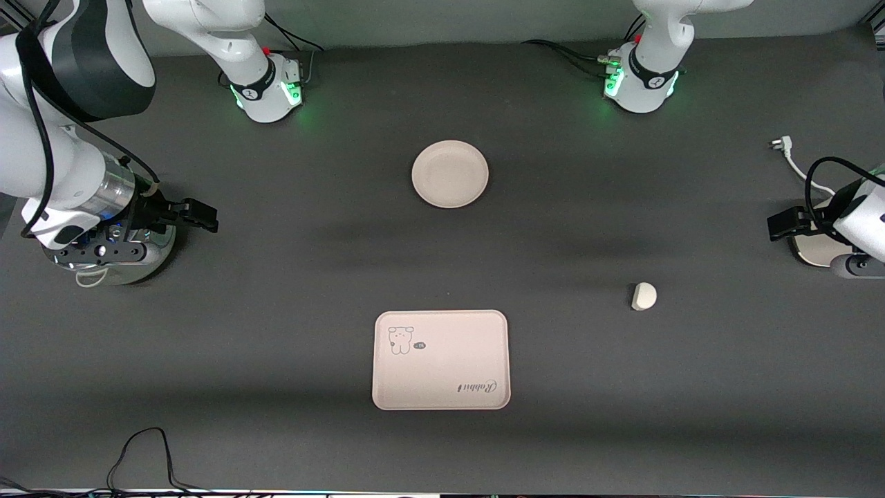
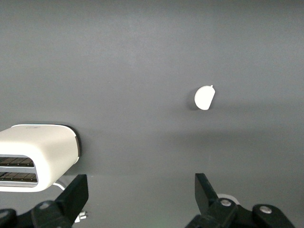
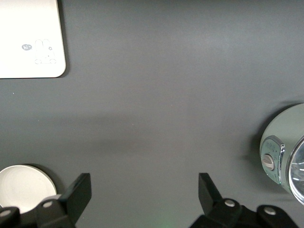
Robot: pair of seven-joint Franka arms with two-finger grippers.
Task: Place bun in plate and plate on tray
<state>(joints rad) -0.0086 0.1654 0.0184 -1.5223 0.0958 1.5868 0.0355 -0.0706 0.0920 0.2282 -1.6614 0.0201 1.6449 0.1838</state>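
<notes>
The white half-round bun lies on the dark table toward the left arm's end, and shows in the left wrist view. The round beige plate sits mid-table, farther from the front camera than the tray; its edge shows in the right wrist view. The printed rectangular tray lies nearer the camera; one corner shows in the right wrist view. My left gripper is open and empty at its end of the table. My right gripper is open and empty at its end.
A white toaster stands under the left arm. A round metal appliance stands under the right arm and shows in the right wrist view. A white plug and cable lie near the toaster.
</notes>
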